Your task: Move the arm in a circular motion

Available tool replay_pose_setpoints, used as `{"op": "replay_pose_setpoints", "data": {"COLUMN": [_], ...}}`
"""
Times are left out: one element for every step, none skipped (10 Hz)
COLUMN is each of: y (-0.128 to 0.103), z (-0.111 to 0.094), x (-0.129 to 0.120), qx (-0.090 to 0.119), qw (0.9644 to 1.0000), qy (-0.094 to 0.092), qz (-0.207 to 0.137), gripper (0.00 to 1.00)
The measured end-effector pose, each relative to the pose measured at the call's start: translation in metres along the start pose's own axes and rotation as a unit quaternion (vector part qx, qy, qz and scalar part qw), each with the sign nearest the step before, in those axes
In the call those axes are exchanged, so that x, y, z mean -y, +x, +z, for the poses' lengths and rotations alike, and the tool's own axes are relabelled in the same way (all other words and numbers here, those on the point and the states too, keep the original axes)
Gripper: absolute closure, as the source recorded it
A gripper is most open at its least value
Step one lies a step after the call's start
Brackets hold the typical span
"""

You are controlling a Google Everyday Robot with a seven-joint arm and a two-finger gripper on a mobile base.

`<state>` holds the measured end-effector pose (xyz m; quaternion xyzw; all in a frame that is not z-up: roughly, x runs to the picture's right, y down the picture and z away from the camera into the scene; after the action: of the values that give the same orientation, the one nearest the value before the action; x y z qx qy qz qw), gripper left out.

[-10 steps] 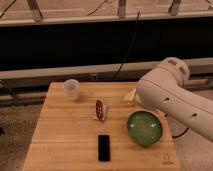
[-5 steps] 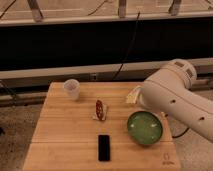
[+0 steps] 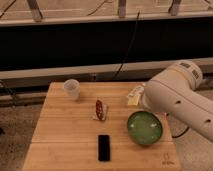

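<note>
The arm is a big glossy white tube with a bulbous joint and small dark dots. It enters from the right edge and hangs over the right side of the wooden table, above the green bowl. The gripper is mostly hidden behind these thick segments; only a yellowish finger shows at the joint's left.
On the table stand a clear plastic cup at the back left, a red-brown snack on a napkin in the middle, and a black phone near the front. A dark wall with cables runs behind.
The arm's rounded joint has shifted steadily to the right, uncovering more of the yellowish gripper finger. The items on the table have stayed put.
</note>
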<state>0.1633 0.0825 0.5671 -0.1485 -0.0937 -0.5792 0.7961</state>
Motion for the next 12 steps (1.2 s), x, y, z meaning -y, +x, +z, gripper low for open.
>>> {"op": "replay_pose_setpoints", "data": {"y": [0.000,0.001,0.005,0.009,0.009,0.006,0.005,0.004,0.003,0.001,-0.002,-0.005], "z": [0.000,0.000,0.000,0.001,0.001,0.000,0.000,-0.001,-0.001,-0.002,-0.003,-0.004], "x": [0.002,0.002,0.002,0.002,0.008,0.011,0.011,0.012,0.012,0.011,0.013,0.016], "qx": [0.001,0.001,-0.001,-0.001,0.000,0.000,0.001,0.002,0.003,0.009,0.012,0.014], "qw": [1.0000,1.0000,1.0000,1.0000,0.9998,0.9996,0.9994,0.9991,0.9988,0.9987,0.9984,0.9980], "qy": [0.001,0.001,0.002,0.002,0.005,0.006,0.007,0.009,0.011,0.013,0.015,0.017], "qz": [-0.007,-0.009,-0.007,-0.009,-0.019,-0.026,-0.034,-0.042,-0.047,-0.049,-0.053,-0.060], "gripper": [0.20,0.20,0.20,0.20,0.20,0.20,0.20,0.20,0.20,0.20,0.20,0.20]}}
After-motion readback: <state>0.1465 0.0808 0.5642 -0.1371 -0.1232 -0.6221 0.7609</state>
